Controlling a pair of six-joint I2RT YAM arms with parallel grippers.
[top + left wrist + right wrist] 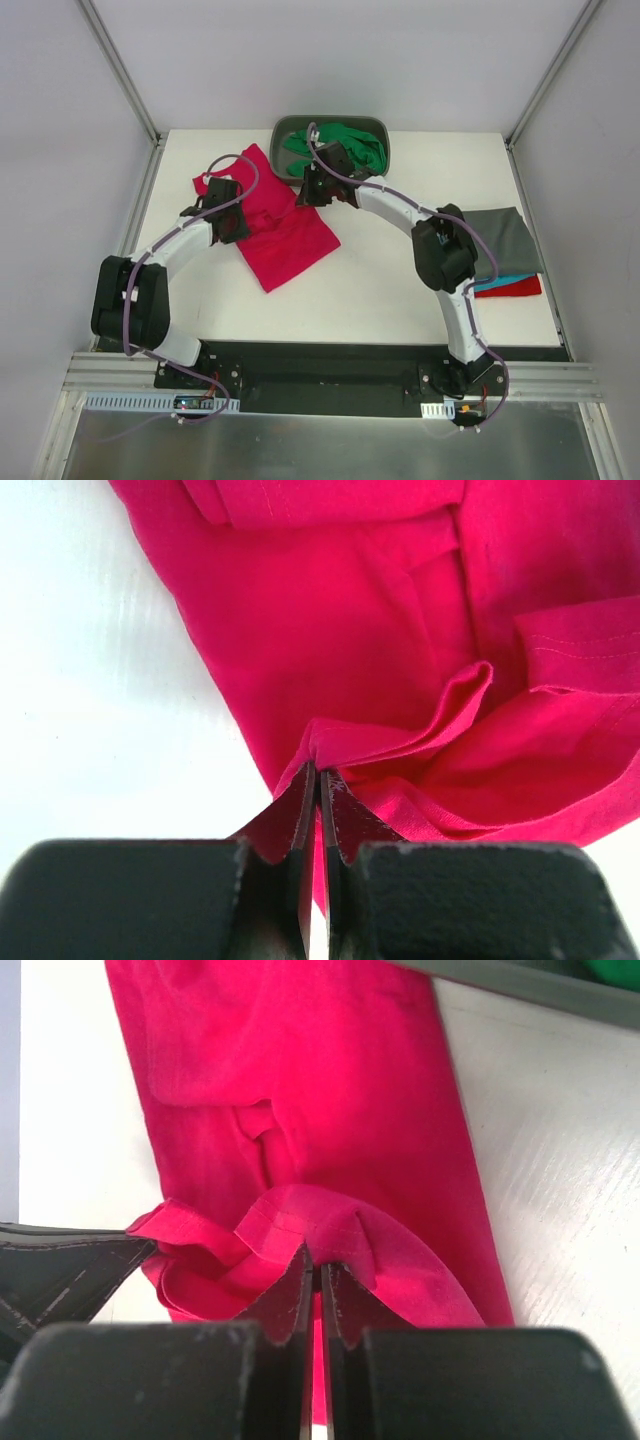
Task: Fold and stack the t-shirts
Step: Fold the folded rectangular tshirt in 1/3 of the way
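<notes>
The left arm is arched forward from its base at the near left, its wrist bent down over the left part of the crimson-pink t-shirt (290, 245). This shirt is spread, rumpled, on the table (400, 290) left of centre. The left gripper (318, 778) is pinched tight on a raised fold at the shirt's edge.

The right arm is stretched far and leftward across the table, its elbow lifted near the right side. The right gripper (318, 1268) is likewise clamped on a hemmed fold of the same shirt, close to the grey tub (285, 128). The bright green t-shirt (350, 145) is bunched inside that tub.

At the right edge a dark grey t-shirt (505, 235) is laid folded on top of a teal t-shirt (497, 281) and a red t-shirt (520, 289). Only slivers of these two are exposed, and the teal seems to lie above the red.
</notes>
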